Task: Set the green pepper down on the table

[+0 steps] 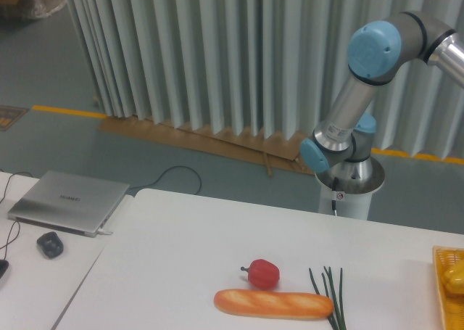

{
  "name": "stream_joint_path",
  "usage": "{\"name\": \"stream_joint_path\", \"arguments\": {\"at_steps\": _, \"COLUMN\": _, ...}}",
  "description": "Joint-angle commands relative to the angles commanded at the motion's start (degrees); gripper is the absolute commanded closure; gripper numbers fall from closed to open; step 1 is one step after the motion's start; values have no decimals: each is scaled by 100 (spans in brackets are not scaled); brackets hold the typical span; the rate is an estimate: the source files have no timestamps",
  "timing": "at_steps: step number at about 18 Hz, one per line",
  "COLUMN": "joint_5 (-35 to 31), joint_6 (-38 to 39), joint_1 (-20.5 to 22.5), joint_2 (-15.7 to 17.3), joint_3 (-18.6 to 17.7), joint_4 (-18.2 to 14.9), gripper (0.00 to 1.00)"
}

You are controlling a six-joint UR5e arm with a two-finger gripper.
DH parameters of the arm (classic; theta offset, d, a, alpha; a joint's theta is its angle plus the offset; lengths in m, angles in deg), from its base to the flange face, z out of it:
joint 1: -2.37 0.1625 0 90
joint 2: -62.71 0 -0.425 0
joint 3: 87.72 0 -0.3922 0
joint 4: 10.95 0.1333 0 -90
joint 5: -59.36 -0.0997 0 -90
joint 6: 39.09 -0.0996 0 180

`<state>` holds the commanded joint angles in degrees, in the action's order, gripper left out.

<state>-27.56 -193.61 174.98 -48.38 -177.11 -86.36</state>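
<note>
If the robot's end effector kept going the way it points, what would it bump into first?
I cannot tell: the end effector is out of view. Only the arm shows, running off the right edge.

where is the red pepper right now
The red pepper sits on the white table near the front edge, touching or just behind the bread loaf and left of the chive stalks.

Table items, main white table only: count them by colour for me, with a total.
Red: 1, the red pepper
Orange-brown: 1, the bread loaf
Green: 1, the chive bunch
Yellow-orange: 1, the basket at the right edge
Total: 4. No green pepper in view.
</note>
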Motion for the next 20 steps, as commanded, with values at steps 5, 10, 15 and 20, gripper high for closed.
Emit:
{"name": "stream_joint_path", "arguments": {"at_steps": 5, "joint_5": 26, "joint_6": -17, "joint_1": 255, "joint_2": -141, "joint_3": 0, "joint_4": 61, "gripper": 0}}
{"name": "stream_joint_path", "arguments": {"at_steps": 10, "joint_5": 132, "joint_6": -9, "joint_1": 325, "joint_2": -106, "joint_3": -9, "joint_4": 53, "gripper": 0}}
{"name": "stream_joint_path", "arguments": {"at_steps": 15, "joint_5": 123, "joint_6": 123, "joint_1": 168, "joint_2": -88, "joint_3": -35, "joint_4": 61, "gripper": 0}}
{"name": "stream_joint_path", "arguments": {"at_steps": 20, "joint_5": 123, "joint_6": 483, "joint_1": -35, "joint_2": -105, "joint_3": -79, "joint_4": 97, "gripper": 0}}
